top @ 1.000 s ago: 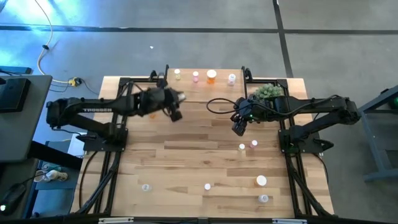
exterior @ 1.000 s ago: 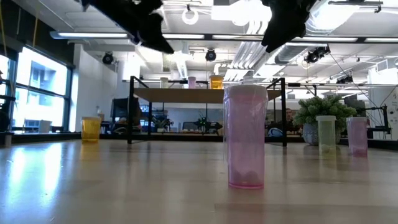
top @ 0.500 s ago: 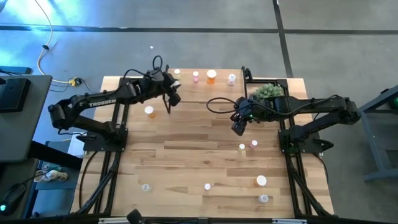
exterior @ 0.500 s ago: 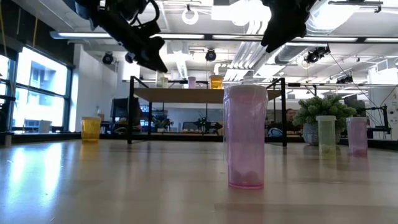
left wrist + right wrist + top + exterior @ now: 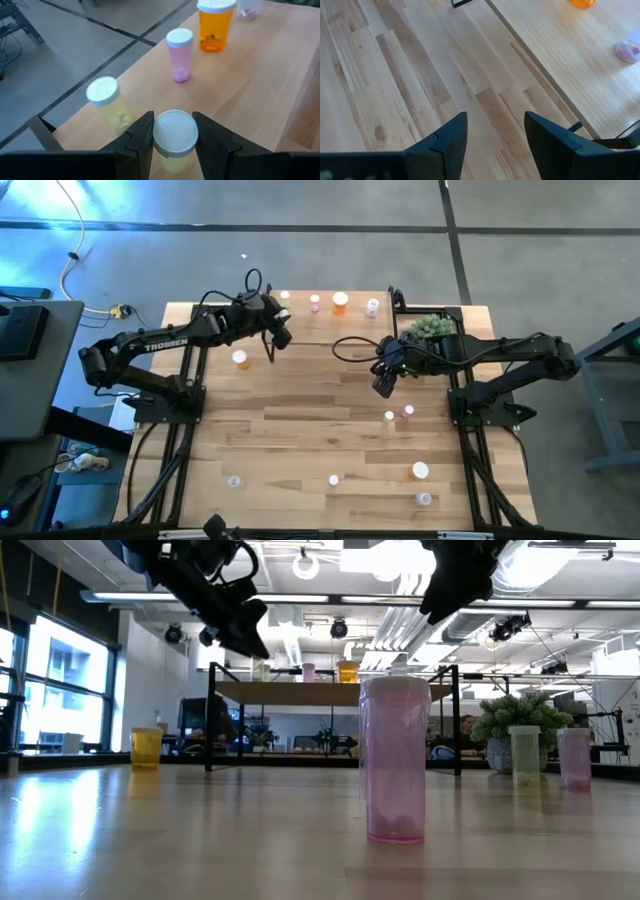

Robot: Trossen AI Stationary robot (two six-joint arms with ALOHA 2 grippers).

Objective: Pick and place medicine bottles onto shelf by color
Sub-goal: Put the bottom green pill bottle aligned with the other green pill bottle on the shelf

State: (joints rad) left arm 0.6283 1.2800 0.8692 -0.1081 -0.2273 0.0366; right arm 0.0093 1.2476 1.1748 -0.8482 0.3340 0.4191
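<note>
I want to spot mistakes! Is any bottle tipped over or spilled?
No, nothing stands out. The bottles on the shelf stand upright with caps on, and the left gripper holds a yellowish bottle upright beside another yellowish one.

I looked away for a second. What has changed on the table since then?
The left gripper, shut on a yellowish bottle, moved a little closer to the shelf and now sits beside the yellow bottle already there. The right gripper, open and empty, stayed put, as did the other bottles.

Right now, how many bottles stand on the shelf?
4 standing free: yellowish bottle, pink bottle, orange bottle, pale bottle. A fifth bottle is in the left fingers.
</note>
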